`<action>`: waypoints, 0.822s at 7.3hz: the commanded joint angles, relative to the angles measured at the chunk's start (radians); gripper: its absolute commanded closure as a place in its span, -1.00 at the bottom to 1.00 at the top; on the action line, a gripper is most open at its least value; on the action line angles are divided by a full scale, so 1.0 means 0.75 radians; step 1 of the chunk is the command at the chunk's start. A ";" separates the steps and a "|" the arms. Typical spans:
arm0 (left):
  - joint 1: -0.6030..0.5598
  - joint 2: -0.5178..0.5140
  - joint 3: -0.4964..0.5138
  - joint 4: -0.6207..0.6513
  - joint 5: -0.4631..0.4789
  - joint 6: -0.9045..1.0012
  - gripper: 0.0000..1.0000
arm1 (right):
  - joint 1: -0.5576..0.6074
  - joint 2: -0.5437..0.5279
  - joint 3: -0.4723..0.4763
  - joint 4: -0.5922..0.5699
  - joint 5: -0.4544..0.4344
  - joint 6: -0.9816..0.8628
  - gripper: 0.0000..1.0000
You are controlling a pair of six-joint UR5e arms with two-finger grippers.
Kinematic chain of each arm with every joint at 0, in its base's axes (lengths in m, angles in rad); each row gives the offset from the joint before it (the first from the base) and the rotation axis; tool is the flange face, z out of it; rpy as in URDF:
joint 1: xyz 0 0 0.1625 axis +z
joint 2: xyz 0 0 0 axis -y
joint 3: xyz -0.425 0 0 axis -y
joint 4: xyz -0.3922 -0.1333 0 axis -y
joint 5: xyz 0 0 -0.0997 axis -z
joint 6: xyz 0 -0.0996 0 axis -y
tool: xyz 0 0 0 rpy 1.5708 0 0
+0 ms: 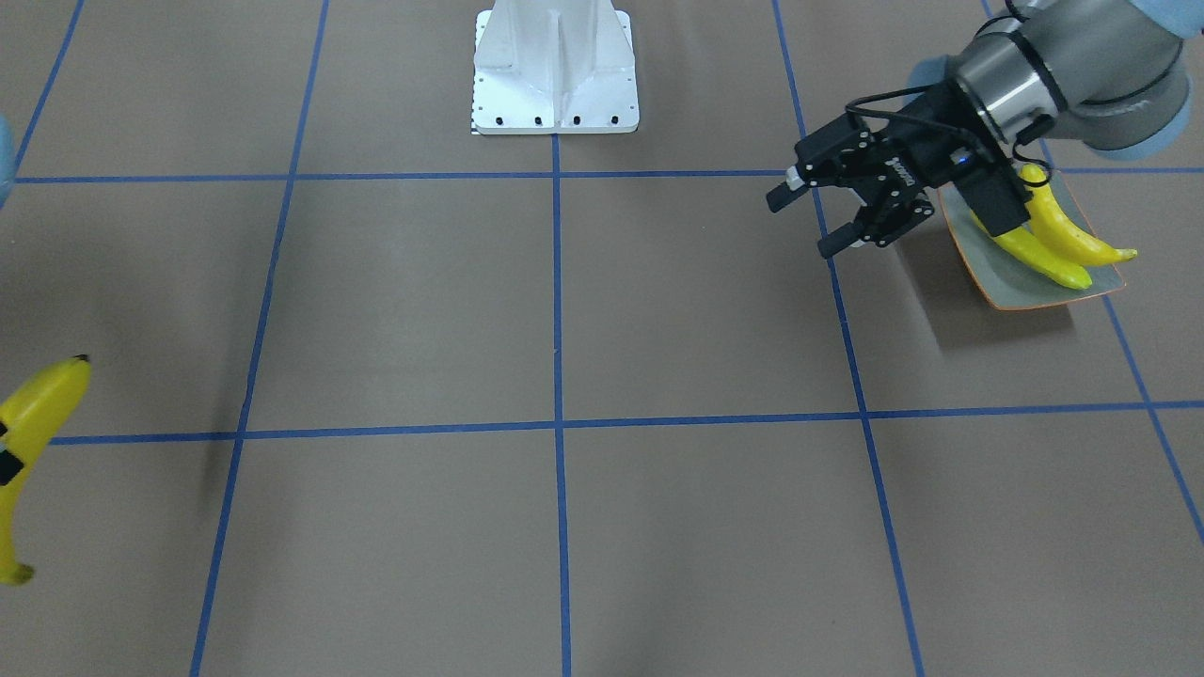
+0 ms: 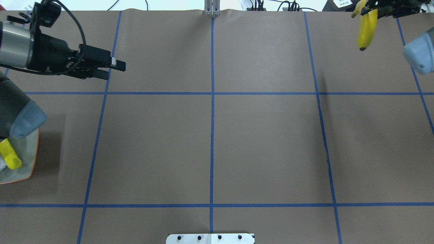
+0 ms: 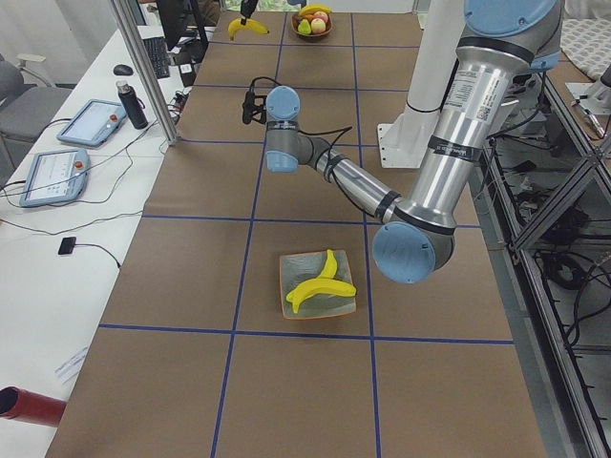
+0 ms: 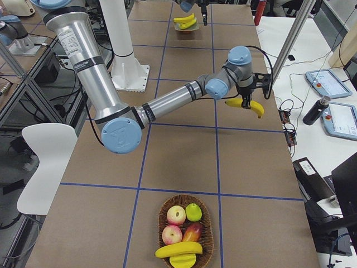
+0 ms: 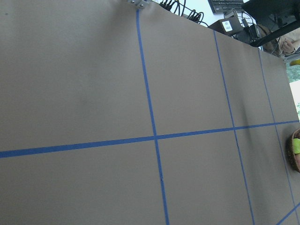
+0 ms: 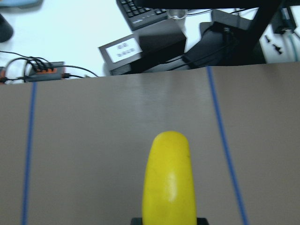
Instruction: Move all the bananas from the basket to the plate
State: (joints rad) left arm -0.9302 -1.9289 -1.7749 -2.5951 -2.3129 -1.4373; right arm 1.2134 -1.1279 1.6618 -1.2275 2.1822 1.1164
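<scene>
Two yellow bananas [image 1: 1053, 246] lie on the grey-green plate [image 1: 1030, 293], which has an orange rim. My left gripper [image 1: 811, 222] hangs open and empty just beside the plate, toward the table's middle. Above the table's far edge, my right gripper [image 2: 376, 8] is shut on a third banana [image 2: 366, 30] that hangs clear of the surface; this held banana [image 6: 168, 178] fills the bottom of the right wrist view. The woven basket [image 4: 160, 220] at the table's right end holds another banana [image 4: 178, 249] at its near edge.
Two apples, a mango and a green pear [image 4: 193, 211] also lie in the basket. The white robot base [image 1: 555, 75] stands at the middle of the robot's side. A side bench with tablets and a bottle [image 3: 132, 103] runs along the far edge.
</scene>
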 commanded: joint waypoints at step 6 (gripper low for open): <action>0.230 -0.208 -0.014 -0.019 0.124 -0.231 -1.00 | -0.513 0.277 0.136 0.219 -0.236 0.775 1.00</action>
State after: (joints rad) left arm -0.7676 -2.0777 -1.7846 -2.6081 -2.2201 -1.6095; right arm 0.8742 -0.9259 1.7514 -1.1289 2.0162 1.6304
